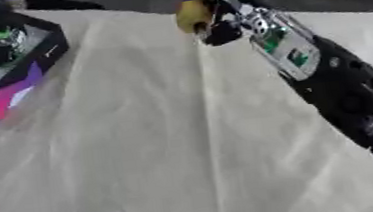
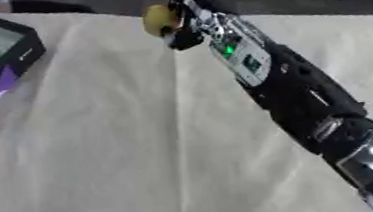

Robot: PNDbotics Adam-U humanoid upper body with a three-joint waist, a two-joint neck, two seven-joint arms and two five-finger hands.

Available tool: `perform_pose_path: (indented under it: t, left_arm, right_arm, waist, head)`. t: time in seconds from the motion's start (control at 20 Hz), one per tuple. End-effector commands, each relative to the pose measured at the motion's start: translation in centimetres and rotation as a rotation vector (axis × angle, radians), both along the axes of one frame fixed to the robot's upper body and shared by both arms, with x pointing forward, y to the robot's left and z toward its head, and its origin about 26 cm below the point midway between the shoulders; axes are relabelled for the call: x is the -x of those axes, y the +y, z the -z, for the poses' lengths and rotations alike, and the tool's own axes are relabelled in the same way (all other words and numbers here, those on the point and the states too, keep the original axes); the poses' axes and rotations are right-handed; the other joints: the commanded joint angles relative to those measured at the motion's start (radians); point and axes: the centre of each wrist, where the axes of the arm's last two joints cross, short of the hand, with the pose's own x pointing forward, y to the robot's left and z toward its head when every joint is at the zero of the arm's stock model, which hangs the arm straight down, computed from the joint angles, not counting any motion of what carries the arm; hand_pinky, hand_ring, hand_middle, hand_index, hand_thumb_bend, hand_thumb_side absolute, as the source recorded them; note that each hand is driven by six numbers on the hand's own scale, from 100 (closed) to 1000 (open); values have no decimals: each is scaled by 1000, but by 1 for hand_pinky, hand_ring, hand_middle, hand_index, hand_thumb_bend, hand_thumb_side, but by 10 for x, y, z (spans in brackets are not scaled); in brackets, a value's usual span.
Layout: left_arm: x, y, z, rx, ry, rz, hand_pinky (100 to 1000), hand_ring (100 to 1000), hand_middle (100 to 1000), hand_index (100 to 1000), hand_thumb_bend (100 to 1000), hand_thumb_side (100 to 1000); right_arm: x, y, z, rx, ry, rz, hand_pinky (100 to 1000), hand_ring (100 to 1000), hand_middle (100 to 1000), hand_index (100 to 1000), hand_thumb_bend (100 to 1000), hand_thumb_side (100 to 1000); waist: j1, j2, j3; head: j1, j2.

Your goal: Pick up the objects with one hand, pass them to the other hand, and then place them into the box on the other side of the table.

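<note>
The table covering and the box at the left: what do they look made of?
The table covering looks like cream woven cloth, matte, with soft creases and fold lines running across it. The box seems to be black card or thin plastic, judging by its straight thin walls and a slight sheen; a pink and purple printed patch shows on its side. The blur leaves the box's material uncertain.

- We see a yellow object (image 1: 190,16) — plain, no pattern we can make out — in the black fingers of the right hand (image 1: 216,26).
- Right arm (image 2: 303,92): mostly black, silver at the joints, with a pale panel carrying green spots.
- Table cloth (image 1: 142,148): plain cream, unpatterned.
- Box (image 1: 10,72): black walls, with pink-magenta and purple shapes on its side; green and dark things inside — we can't tell what.
</note>
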Motion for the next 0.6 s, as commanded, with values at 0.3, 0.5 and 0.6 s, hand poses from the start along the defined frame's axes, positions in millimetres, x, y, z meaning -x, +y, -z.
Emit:
perform_pose_path:
  t: [0.3,0.5,0.6]
  left_arm:
    - [-6,-21,-6,-54,50,87,945,738,681,833,100,503]
    - [-10,-31,-3,-82,66,116,944,748,696,843,100,465]
    - [-12,-34,0,-98,73,124,945,754,704,848,100,446]
  right_arm:
    - [7,17,-18,-1,-69,-88,800,508,461,454,100,100]
    - [9,22,-18,-9,-83,-137,802,506,459,453,100,100]
    - [10,24,-18,-18,-88,-158,802,504,456,448,100,100]
  waist:
    - [24,-19,-2]
    - [28,-19,-3]
    - [30,-18,-4]
  head:
    - [26,1]
    - [39,1]
    - [42,1]
